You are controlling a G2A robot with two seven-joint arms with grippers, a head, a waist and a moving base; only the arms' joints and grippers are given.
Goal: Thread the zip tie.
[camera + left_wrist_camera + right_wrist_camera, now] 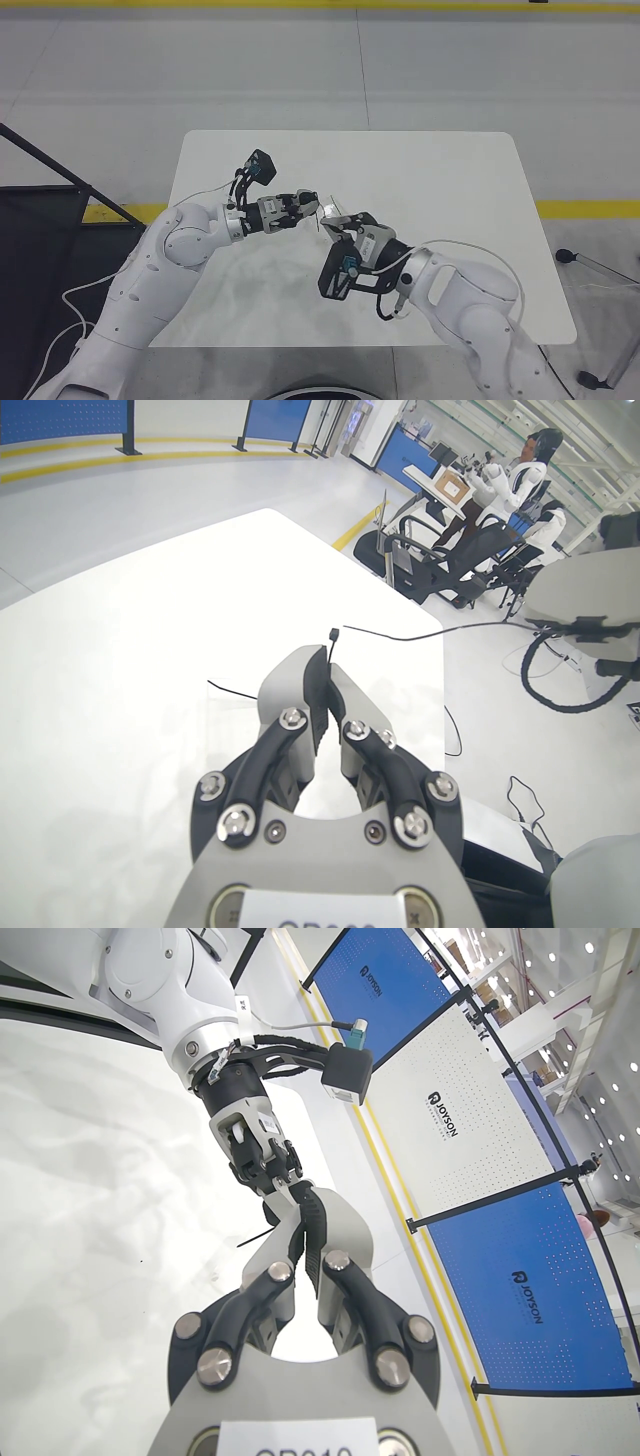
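**Tail tip right at the head, easy to fluff from here**

My left gripper (pixel 327 665) is pinched tight on the thin black plastic zip tie (pixel 331 650), with the small square head (pixel 333 634) poking out just past its fingertips. The right gripper (pixel 306 1220) is clamped on the strap further along, and the pointed tail (pixel 400 638) hangs just beside the head, not in it yet. My worry is that the floppy tail skids past the slot, or the head twists in the pads. The white table (pixel 125 625) sits below both.
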